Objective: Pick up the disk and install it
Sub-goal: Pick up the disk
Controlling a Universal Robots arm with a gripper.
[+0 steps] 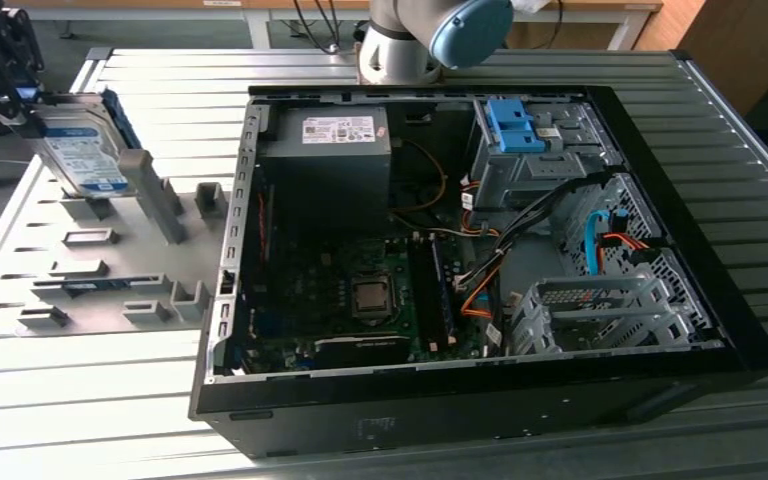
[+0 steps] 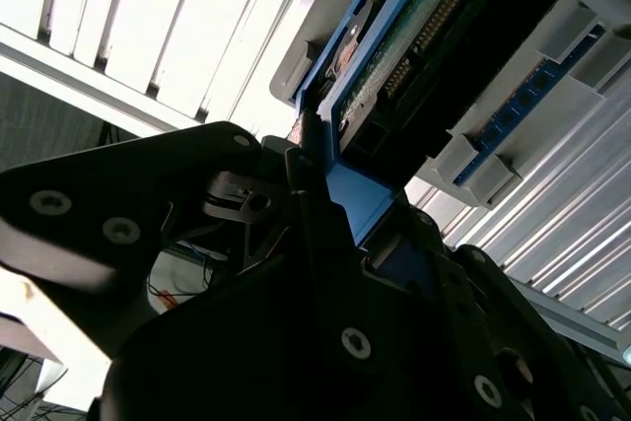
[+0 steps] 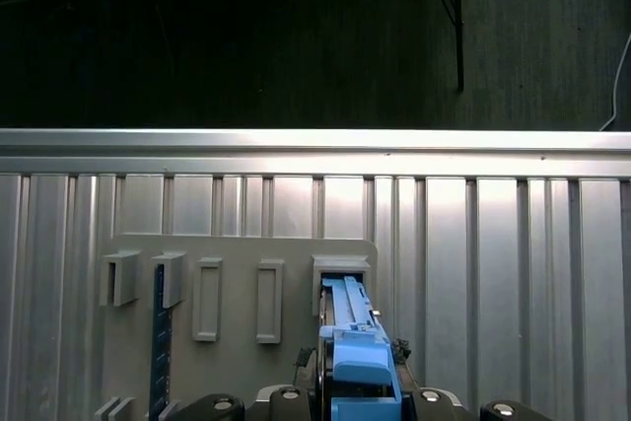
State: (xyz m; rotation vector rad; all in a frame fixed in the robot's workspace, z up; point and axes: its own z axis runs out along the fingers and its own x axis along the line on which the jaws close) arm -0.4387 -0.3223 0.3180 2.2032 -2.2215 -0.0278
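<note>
Silver-grey disk (image 1: pixel 87 155): one, blue-railed, is gripped at grey fixture plate (image 1: pixel 144 258) | gripper (image 1: pixel 24 100): one, fingers are clamped onto disk | computer case (image 1: pixel 491 405): one, lid-off

The exterior view looks down at a slant from high up, far enough off to take in the ribbed aluminium surface (image 1: pixel 184 85), the whole open black computer case (image 1: pixel 491 425) and, at the exterior view's left, the flat grey slotted holder plate (image 1: pixel 117 275). The first wrist view peers past my claw (image 3: pixel 340 401) over that plate toward the surface's edge. The second wrist view sits tight against my claw, facing along it. All three share the flat silver-grey disk with blue plastic rails (image 1: pixel 84 150) that I grip.
</note>
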